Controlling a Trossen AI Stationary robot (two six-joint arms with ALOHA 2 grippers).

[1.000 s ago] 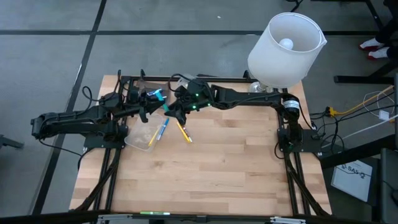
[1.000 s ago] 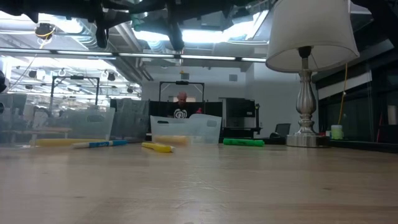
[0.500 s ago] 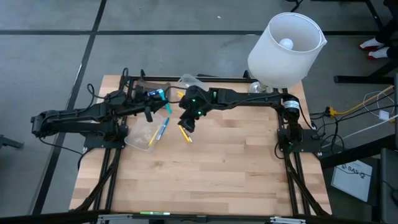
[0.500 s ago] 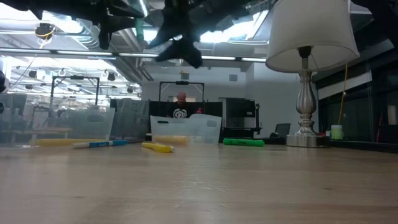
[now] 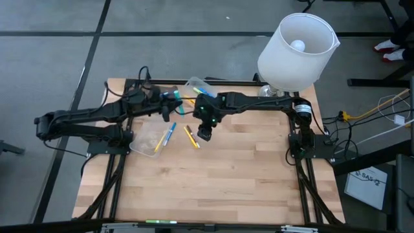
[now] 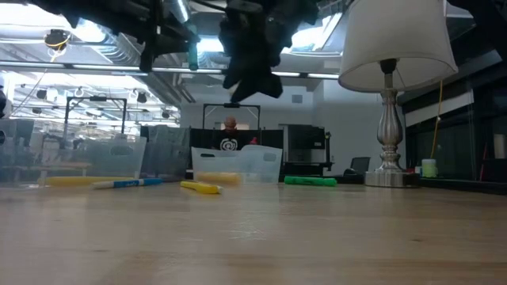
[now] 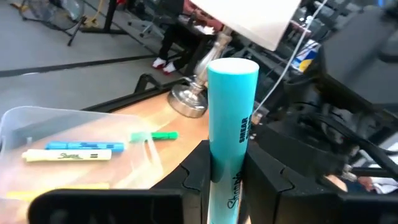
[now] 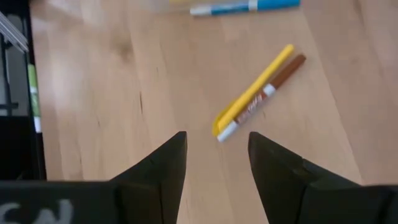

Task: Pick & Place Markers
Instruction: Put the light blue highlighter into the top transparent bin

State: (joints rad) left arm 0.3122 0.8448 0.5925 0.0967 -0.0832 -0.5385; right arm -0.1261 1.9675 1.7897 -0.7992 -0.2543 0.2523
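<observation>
Overhead, left gripper jaws pinch a teal marker; right gripper jaws spread above yellow and brown markers.

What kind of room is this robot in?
Probably a robot lab or workshop: a light wooden table carries two dark robot arms, a white-shaded lamp with a silver base stands on it, and a large open hall with ceiling pipes and glass partitions lies behind.

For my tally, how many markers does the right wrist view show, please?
3: yellow marker and brown marker side by side, blue marker farther off. Others may be hidden.
</observation>
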